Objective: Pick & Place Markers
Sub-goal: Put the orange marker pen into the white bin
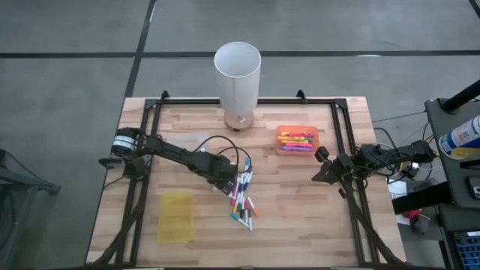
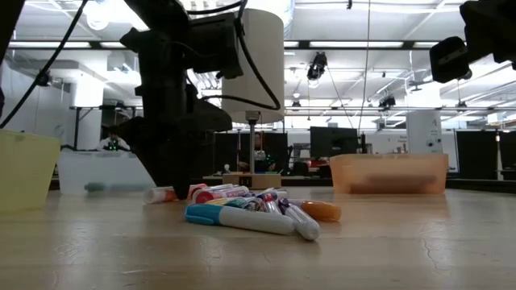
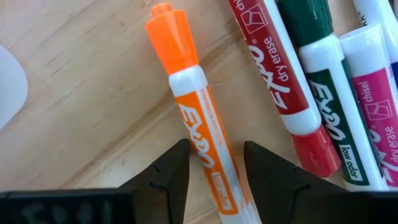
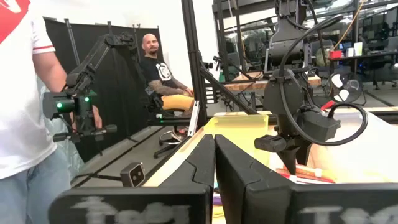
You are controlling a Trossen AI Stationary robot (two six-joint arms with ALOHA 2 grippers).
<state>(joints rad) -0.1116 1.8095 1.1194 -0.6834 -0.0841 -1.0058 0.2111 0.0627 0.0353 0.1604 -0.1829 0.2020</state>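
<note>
A loose pile of markers [image 1: 242, 199] in mixed colours lies flat on the wooden table, a little left of its middle; the low view shows the markers [image 2: 250, 211] side by side. My left gripper [image 1: 229, 184] points down at the pile's left end. It is open, and its fingers [image 3: 168, 171] stand on either side of the white-and-orange barrel of an orange marker [image 3: 193, 112], which lies flat on the wood. Red, green and pink markers lie beside it. My right gripper [image 1: 324, 166] waits shut [image 4: 214, 155] at the table's right edge, held level above it.
An orange tray [image 1: 297, 140] holding several markers sits at the back right. A yellow tray [image 1: 176, 217] lies near the front left. A tall white cylinder [image 1: 238, 75] stands at the far edge. People [image 4: 158, 68] are beyond the table.
</note>
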